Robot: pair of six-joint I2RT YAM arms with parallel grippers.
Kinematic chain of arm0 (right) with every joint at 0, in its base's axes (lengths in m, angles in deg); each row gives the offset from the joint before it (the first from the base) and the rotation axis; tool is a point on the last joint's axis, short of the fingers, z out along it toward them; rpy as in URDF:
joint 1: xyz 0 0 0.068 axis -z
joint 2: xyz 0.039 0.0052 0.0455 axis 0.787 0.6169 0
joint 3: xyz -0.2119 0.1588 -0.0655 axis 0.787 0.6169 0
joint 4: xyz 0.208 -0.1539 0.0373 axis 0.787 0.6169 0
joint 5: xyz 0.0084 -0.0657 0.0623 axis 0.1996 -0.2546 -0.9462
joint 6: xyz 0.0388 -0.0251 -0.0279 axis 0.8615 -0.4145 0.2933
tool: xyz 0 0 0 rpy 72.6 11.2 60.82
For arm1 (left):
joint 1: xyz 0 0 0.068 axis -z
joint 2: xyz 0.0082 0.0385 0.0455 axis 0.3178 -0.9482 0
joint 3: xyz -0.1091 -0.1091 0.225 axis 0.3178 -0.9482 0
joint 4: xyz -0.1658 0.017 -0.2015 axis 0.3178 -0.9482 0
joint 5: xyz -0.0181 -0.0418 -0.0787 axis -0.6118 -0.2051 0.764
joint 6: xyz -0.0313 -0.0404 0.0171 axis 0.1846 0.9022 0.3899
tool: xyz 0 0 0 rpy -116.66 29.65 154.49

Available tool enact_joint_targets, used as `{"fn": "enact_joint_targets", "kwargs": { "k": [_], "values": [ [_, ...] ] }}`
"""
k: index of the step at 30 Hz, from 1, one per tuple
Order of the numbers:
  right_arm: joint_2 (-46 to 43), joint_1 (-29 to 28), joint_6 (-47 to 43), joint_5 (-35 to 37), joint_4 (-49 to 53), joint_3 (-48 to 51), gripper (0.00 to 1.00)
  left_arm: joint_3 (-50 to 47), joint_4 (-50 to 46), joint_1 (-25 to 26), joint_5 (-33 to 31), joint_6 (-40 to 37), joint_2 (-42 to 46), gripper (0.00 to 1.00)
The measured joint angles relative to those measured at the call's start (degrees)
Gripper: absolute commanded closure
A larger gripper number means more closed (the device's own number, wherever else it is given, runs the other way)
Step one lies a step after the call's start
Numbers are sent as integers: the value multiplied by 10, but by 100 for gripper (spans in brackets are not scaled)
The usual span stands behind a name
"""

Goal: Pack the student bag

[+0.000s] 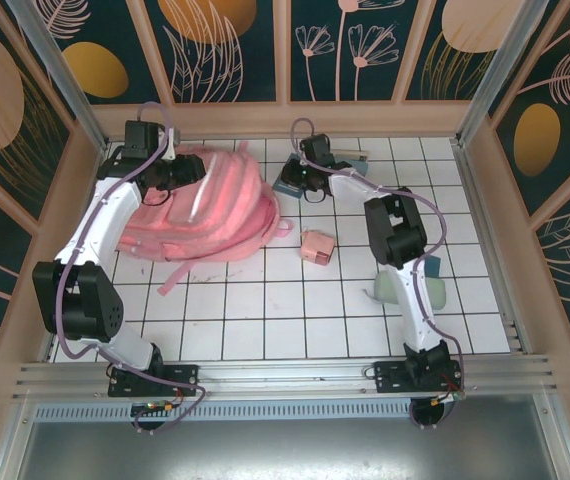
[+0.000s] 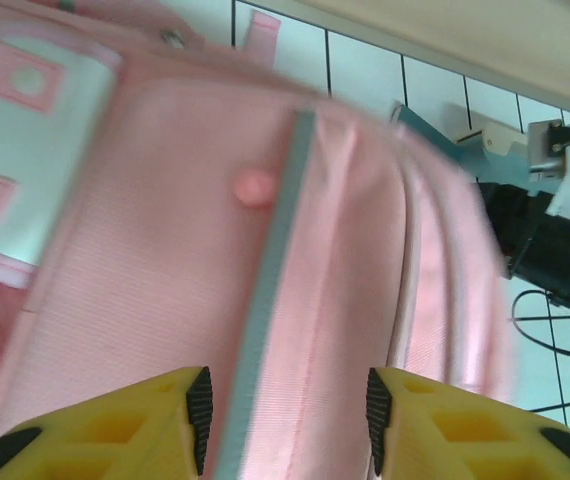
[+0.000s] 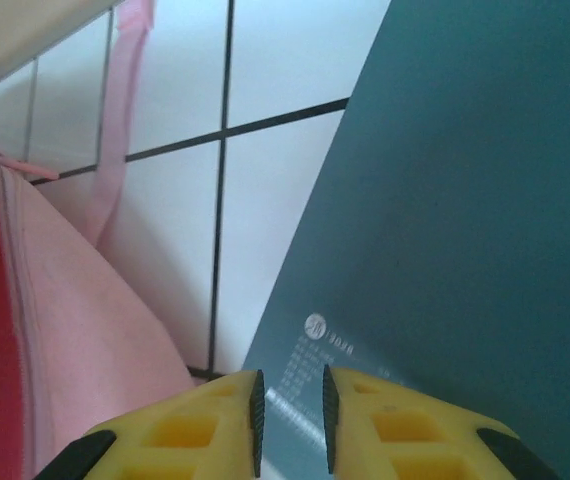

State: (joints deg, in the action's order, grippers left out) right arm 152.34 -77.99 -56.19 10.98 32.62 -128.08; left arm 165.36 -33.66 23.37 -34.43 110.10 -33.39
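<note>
The student bag [image 1: 205, 205], a big soft pink backpack, lies at the back left of the tiled table. My left gripper [image 1: 178, 172] hovers over it. The left wrist view shows the left gripper [image 2: 287, 415] open above the bag's fabric [image 2: 165, 280] and pale stripe, with nothing between the pads. My right gripper [image 1: 303, 178] is just right of the bag at the back. In the right wrist view the right gripper [image 3: 290, 415] stands nearly closed with the near corner of a dark teal book [image 3: 465, 200] between its pads. The bag's side [image 3: 65, 330] shows at the left.
A small pink box [image 1: 316, 246] sits mid-table. A pale green item [image 1: 385, 290] and a teal one [image 1: 431, 267] lie by the right arm. Another book [image 1: 355, 158] lies at the back. A loose pink strap [image 1: 180, 275] trails forward. Wooden walls enclose the table.
</note>
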Motion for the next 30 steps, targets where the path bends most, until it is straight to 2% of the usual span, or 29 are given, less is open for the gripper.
{"fn": "enact_joint_targets", "kwargs": {
  "k": [3, 7, 10, 16, 23, 30],
  "values": [
    [25, 0, -4, 9, 20, -29, 75, -10, 0, -3, 3, 6, 9, 46],
    [22, 1, -9, 16, 13, -18, 75, -18, 4, -3, 4, 12, 27, 45],
    [-11, 2, -10, 25, -17, 45, 77, -28, 15, -2, 7, 22, 40, 45],
    [-134, 8, 17, 48, -58, 241, 77, -39, 38, 9, 9, 40, 43, 45],
    [-251, 11, 69, 54, -106, 420, 76, -39, 71, 76, 11, 60, 8, 46],
    [-262, 11, 74, 39, -111, 429, 72, -39, 102, 160, 14, 83, -63, 51]
  ]
}}
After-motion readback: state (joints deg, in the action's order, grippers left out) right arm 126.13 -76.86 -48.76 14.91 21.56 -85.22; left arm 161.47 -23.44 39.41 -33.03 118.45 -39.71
